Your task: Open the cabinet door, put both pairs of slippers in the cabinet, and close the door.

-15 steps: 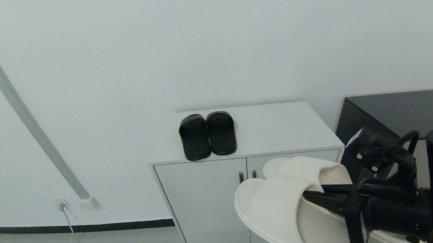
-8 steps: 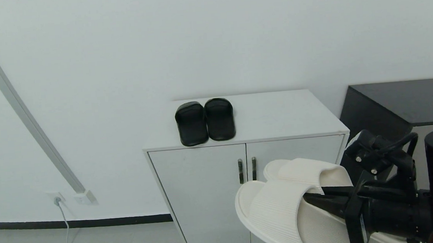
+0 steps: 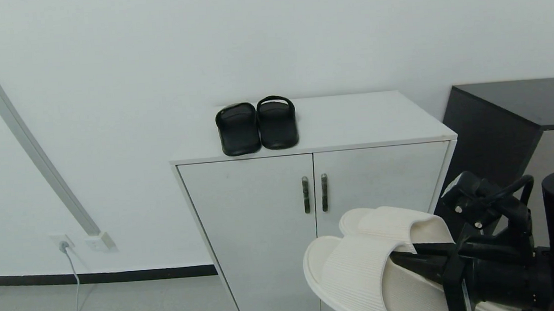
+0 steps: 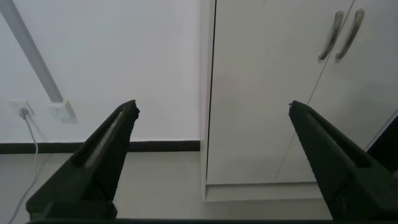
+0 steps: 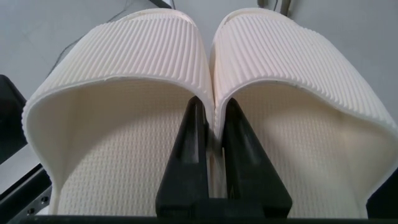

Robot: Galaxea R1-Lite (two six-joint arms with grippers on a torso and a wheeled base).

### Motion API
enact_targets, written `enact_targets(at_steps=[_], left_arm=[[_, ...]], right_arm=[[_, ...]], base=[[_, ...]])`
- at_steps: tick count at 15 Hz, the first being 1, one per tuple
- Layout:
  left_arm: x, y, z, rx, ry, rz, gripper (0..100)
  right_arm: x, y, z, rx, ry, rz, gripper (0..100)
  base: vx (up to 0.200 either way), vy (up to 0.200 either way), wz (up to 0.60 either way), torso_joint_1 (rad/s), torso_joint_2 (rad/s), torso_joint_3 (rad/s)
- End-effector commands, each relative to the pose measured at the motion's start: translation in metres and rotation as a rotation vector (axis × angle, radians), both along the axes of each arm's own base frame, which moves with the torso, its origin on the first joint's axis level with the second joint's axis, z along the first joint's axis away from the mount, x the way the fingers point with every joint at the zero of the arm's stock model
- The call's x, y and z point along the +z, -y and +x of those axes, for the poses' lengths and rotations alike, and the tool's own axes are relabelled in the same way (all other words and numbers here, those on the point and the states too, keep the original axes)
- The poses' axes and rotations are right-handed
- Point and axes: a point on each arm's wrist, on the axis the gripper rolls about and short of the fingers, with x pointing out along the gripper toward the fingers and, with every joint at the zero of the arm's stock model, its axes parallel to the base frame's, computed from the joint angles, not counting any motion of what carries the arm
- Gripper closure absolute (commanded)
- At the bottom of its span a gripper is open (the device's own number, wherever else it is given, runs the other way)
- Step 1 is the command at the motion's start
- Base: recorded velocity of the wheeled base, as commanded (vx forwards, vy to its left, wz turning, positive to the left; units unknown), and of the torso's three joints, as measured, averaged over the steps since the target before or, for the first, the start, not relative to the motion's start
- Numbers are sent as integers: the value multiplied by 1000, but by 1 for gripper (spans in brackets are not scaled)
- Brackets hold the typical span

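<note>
Head view — cabinet (image 3: 253, 226) doors shut, handles (image 3: 313, 193) upright at the centre seam; black slippers (image 3: 256, 126) on its top. Right hand (image 5: 211, 121) pinches the white slippers (image 3: 360, 267) together, low before the right door. Left hand (image 4: 213, 107) spread, empty — handles ahead, off to its right; likely door-opener.

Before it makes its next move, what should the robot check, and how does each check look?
1. Grip on the white slippers: the right gripper pinches both between its fingers. Ok.
2. Left gripper free for a handle: its fingers are spread, nothing held. Ok.
3. Cabinet doors open: both are shut, handles untouched. Not ok.
4. Black slippers stowed: they sit on the cabinet top. Not ok.
5. Space inside the cabinet: hidden behind the doors. Cannot tell.
</note>
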Motion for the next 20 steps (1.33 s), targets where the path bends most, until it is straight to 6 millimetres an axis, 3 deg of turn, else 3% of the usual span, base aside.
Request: enact_targets(at_steps=[1, 11, 20], left_arm=[[0, 0, 0, 1, -2, 0, 0], [0, 0, 0, 1, -2, 0, 0], [0, 0, 0, -2, -2, 0, 0]], right_arm=[[-1, 0, 0, 2, -3, -2, 100], [-4, 0, 0, 2, -11, -12, 100], [-12, 3, -4, 13, -19, -45, 100]], base=[[0, 0, 0, -178, 500, 320], [0, 0, 0, -146, 476, 324], [0, 0, 0, -47, 385, 333]])
